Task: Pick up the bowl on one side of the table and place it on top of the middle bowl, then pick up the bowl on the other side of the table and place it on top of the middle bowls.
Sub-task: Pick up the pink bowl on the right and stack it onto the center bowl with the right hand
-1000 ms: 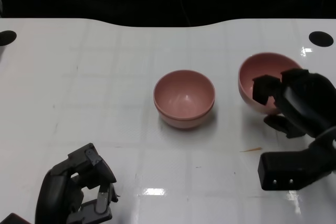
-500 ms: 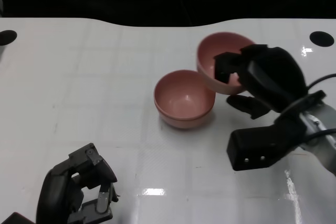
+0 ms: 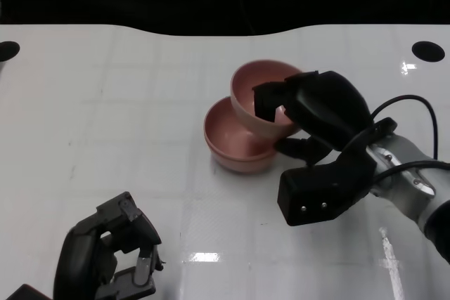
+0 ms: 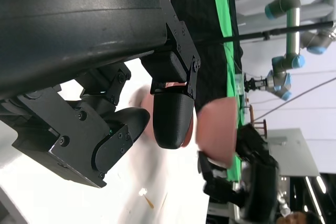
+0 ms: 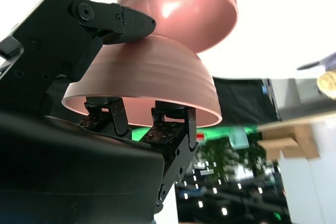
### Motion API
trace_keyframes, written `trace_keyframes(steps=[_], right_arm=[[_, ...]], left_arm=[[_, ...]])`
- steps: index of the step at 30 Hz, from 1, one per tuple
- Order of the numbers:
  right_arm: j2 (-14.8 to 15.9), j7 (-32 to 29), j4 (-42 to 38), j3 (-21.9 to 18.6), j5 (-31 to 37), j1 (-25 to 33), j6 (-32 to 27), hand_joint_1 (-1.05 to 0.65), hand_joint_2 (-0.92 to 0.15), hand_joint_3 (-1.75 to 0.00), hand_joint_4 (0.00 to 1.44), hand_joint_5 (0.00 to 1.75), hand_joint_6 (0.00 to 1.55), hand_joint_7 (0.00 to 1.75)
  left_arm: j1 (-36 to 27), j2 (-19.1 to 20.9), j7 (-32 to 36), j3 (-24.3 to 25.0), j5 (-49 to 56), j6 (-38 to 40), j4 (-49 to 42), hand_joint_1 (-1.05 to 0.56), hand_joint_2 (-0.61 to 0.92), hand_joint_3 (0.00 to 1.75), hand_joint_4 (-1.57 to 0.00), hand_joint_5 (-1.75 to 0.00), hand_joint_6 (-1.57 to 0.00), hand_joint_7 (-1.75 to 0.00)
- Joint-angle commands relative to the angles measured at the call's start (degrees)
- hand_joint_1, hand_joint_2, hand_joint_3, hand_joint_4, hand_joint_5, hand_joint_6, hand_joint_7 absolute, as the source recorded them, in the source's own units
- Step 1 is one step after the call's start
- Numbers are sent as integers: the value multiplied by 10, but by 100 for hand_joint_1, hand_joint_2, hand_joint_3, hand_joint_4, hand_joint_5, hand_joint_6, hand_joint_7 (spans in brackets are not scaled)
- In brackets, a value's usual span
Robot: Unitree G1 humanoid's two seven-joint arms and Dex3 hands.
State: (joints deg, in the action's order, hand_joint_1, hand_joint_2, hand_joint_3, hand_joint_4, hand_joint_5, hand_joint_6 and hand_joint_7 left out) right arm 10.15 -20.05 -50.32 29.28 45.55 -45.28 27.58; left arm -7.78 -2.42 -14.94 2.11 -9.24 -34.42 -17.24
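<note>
The right hand (image 3: 309, 114) held a pink bowl (image 3: 264, 96) just over the middle bowl (image 3: 228, 138); the left hand (image 3: 109, 258) was curled up, holding nothing.

White table against a dark backdrop

You see the glossy white table (image 3: 140, 138) with black corner holes (image 3: 428, 51), a green curtain (image 4: 227, 51), and a grey-blue robot arm (image 4: 294, 3) behind.
</note>
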Motion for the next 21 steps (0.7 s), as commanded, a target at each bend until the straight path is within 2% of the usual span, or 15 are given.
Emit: trace_keyframes(steps=[1, 5, 7, 18, 19, 20, 21], right_arm=[[-15, -15, -44, 12, 2, -33, 12, -18, -41, -109, 96, 175, 82, 148], [-26, -14, -88, 25, 3, -51, 16, -16, -39, -108, 94, 175, 84, 142], [-29, -15, -103, 31, 2, -57, 23, -14, -42, -106, 93, 175, 85, 139], [-41, -8, -136, 34, -3, -68, 33, -13, -45, -102, 90, 175, 89, 124], [-42, 2, -140, 37, -2, -71, 29, -25, -64, -66, 80, 116, 77, 78], [-43, 8, -143, 38, -2, -72, 27, -29, -77, -40, 82, 82, 79, 49], [-42, 12, -145, 43, 3, -74, 24, -32, -85, -26, 84, 63, 81, 32]], left_arm=[[-2, 5, 5, 2, 1, 4, 3, -6, 47, 129, -84, -174, -79, -158], [-1, 5, 5, 2, 4, 3, 1, -5, 47, 130, -84, -175, -79, -158], [1, 5, 5, 2, 3, 0, -2, -6, 46, 130, -84, -175, -79, -159], [3, 4, 5, 2, 5, -3, -6, -6, 46, 130, -84, -175, -78, -159], [3, 3, 5, 2, 5, -1, -5, -6, 46, 131, -84, -175, -78, -159], [3, 3, 5, 1, 4, 0, -5, -6, 45, 131, -84, -175, -78, -159], [2, 2, 5, 1, 5, 0, -4, -6, 45, 131, -84, -175, -78, -159]])
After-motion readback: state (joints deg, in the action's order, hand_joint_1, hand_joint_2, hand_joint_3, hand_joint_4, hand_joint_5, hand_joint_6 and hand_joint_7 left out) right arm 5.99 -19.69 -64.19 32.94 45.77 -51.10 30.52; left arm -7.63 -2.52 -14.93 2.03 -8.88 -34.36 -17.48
